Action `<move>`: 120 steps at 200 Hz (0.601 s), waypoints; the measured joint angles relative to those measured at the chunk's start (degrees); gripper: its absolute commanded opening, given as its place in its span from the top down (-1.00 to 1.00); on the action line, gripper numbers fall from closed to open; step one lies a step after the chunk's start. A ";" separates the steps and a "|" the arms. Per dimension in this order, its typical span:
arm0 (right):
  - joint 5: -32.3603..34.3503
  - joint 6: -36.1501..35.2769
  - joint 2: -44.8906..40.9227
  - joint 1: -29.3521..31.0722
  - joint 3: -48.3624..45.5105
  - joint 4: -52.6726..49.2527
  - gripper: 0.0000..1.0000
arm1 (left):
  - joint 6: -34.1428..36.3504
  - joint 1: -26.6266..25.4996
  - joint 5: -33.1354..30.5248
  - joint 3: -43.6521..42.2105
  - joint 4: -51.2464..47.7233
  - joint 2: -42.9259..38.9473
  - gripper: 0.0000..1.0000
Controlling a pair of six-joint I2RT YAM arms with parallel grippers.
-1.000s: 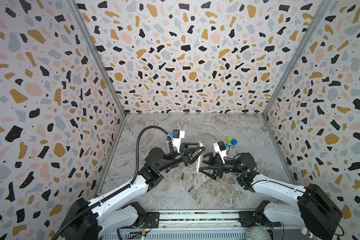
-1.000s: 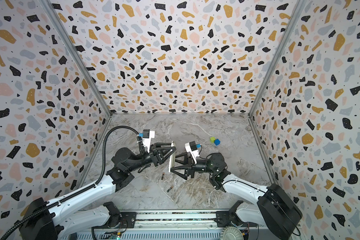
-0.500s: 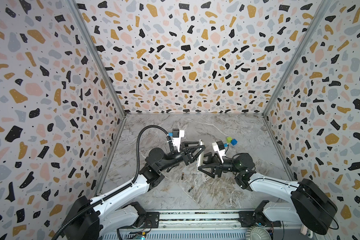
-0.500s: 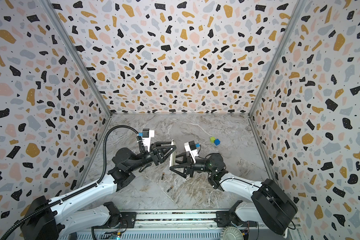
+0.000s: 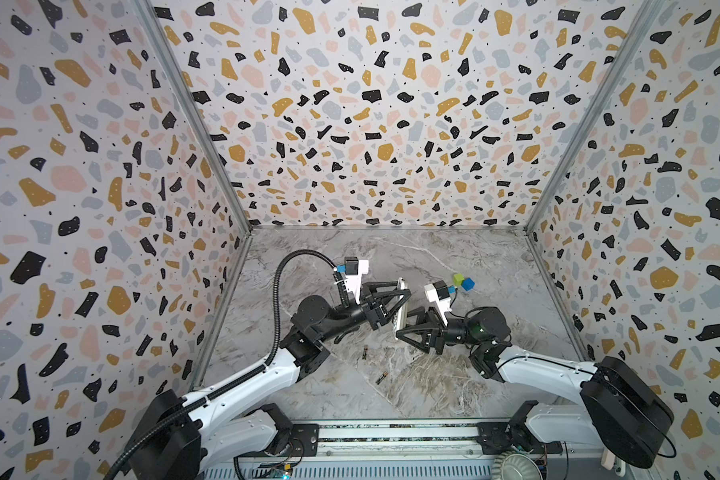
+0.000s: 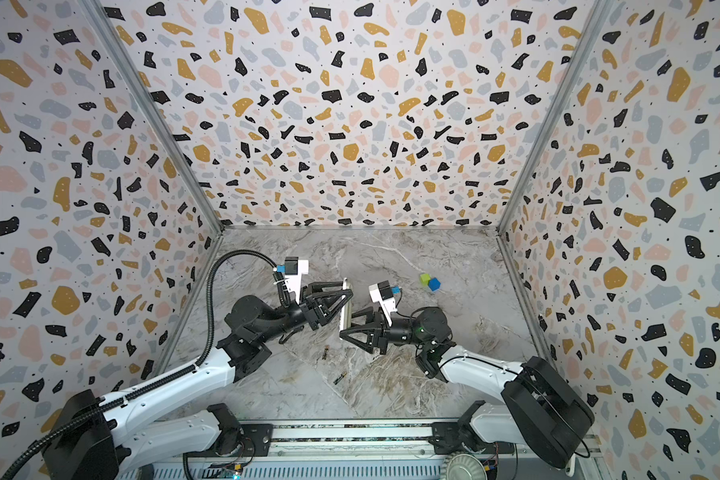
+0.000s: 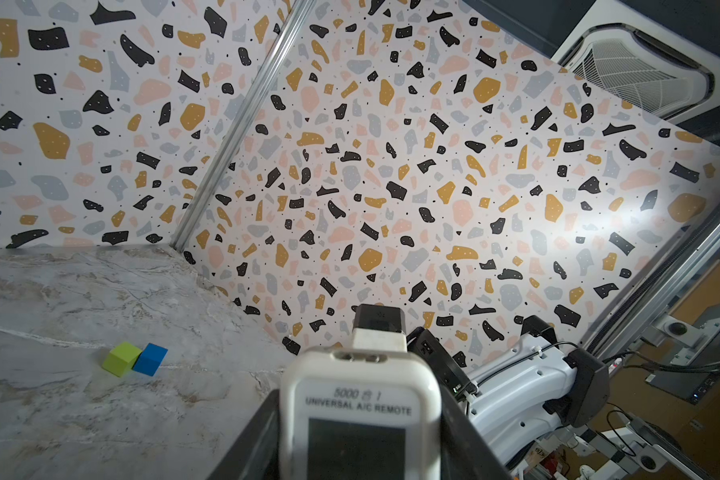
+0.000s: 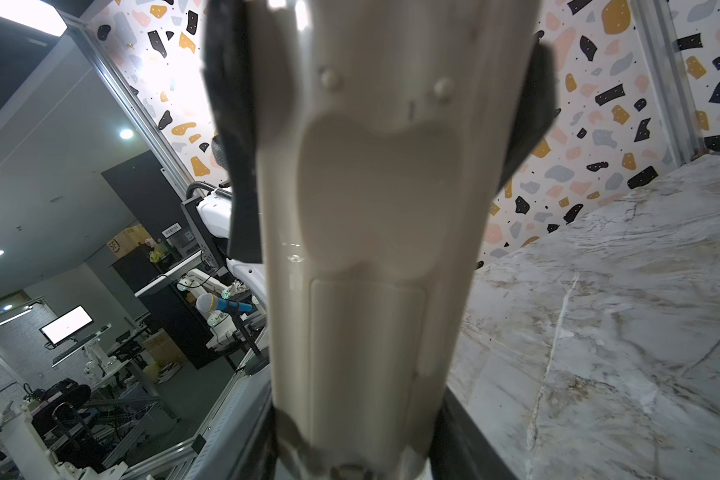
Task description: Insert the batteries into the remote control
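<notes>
The slim white rectangular remote control (image 5: 401,286) is held up mid-table, screen end pinched by the left gripper (image 5: 402,301). The two tiny dark copper-tipped batteries (image 5: 365,352) are left lying just nearer. The right gripper (image 5: 400,328), fingers spread wide a second ago, is now closed on the cover end, so it's probably taking the remote over from the left one.

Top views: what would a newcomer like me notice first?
The white remote control, held up mid-scene by the left gripper, with the right gripper around its other end. Two batteries lie loose on the marble table in front; a green cube and a blue cube touch behind.
</notes>
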 measured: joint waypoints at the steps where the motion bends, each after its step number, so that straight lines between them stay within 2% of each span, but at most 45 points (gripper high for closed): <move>1: 0.00 0.02 0.00 0.00 -0.02 -0.02 0.56 | 0.04 0.00 -0.07 0.00 -0.07 0.00 0.49; 19: 0.11 0.28 -0.26 0.00 -0.37 -0.42 0.67 | 0.39 -0.22 -1.16 0.00 -1.46 -0.39 0.21; 57: 1.92 -0.39 -2.91 0.33 -1.90 -3.58 0.77 | 1.57 -0.94 -6.21 -0.02 -7.76 -3.58 -0.79; 68: 3.23 -1.31 -4.55 0.33 -2.47 -5.35 0.79 | 1.75 -0.79 -8.85 -0.15 -9.94 -5.03 -0.99; 120: 14.75 -9.62 -14.05 0.87 -2.78 -23.63 0.87 | 4.44 -0.57 -16.44 0.24 -20.24 -10.16 -1.00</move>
